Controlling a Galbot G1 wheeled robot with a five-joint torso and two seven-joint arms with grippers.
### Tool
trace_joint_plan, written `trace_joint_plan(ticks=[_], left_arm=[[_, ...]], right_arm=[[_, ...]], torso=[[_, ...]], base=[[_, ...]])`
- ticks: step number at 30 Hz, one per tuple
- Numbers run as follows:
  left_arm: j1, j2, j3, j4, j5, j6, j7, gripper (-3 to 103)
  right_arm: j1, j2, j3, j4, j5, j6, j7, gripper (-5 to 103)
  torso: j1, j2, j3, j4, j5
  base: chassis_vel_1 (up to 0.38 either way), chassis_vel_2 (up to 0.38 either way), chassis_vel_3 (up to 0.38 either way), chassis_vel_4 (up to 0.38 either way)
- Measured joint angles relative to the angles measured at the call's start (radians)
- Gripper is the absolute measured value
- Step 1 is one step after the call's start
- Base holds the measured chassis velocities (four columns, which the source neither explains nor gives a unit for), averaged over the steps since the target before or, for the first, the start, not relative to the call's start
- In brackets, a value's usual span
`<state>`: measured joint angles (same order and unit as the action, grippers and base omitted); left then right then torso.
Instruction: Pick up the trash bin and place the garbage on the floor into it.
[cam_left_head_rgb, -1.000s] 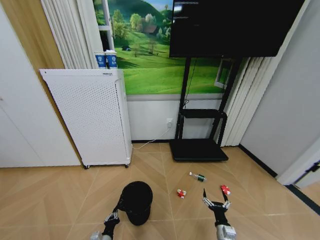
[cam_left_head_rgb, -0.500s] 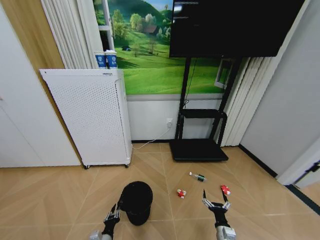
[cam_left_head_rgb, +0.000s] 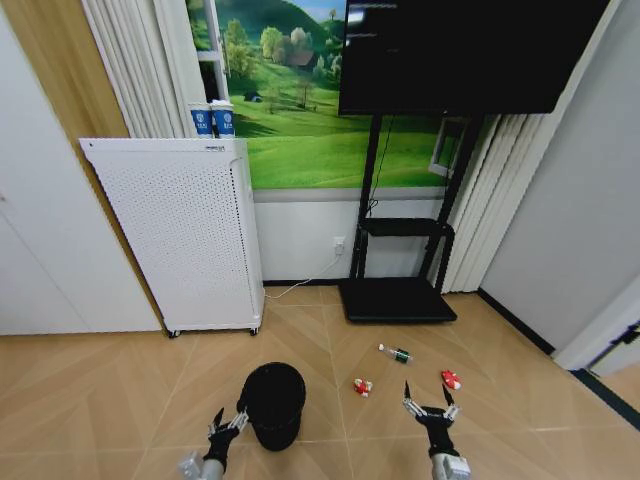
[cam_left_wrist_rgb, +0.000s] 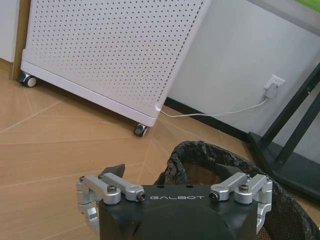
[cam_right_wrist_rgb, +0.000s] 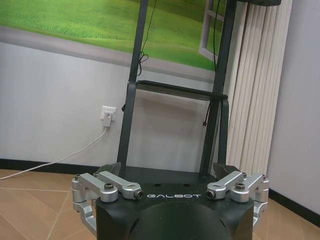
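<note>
The left gripper (cam_left_head_rgb: 226, 428), jaws apart, sits beside the trash bin (cam_left_head_rgb: 273, 403); the right gripper (cam_left_head_rgb: 427, 404) (jaws apart too) hovers near 3 pieces of garbage (cam_left_head_rgb: 363, 387) on the floor (cam_left_head_rgb: 120, 400).

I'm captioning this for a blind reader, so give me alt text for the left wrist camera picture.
The left claw, jaws spread open, sits at the near rim of a black mesh trash bin lined with a dark bag, on a wooden floor. Beyond stand a white perforated appliance on small wheels and a white wall with a plugged-in socket.
</note>
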<state>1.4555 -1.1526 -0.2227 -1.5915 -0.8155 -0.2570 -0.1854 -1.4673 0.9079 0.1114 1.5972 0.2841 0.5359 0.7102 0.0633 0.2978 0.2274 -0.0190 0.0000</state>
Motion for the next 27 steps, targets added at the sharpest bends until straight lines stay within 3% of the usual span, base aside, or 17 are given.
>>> trace_joint_plan(ticks=[12,27], left_arm=[[-0.053,-0.001,0.03,0.037,-0.101,0.011,0.001,100],[-0.123,0.009,0.059,0.086,-0.146,0.012,0.005,100]], right_arm=[[-0.002,-0.002,0.0,-0.007,0.0,-0.004,0.006,100],[0.002,0.012,-0.011,-0.015,-0.002,-0.01,0.013,100]], torso=[[0.0,0.0,0.0,0.0001,0.0],[0.0,0.0,0.0,0.0,0.0]], base=[[0.0,0.0,0.0,0.0],[0.0,0.0,0.0,0.0]])
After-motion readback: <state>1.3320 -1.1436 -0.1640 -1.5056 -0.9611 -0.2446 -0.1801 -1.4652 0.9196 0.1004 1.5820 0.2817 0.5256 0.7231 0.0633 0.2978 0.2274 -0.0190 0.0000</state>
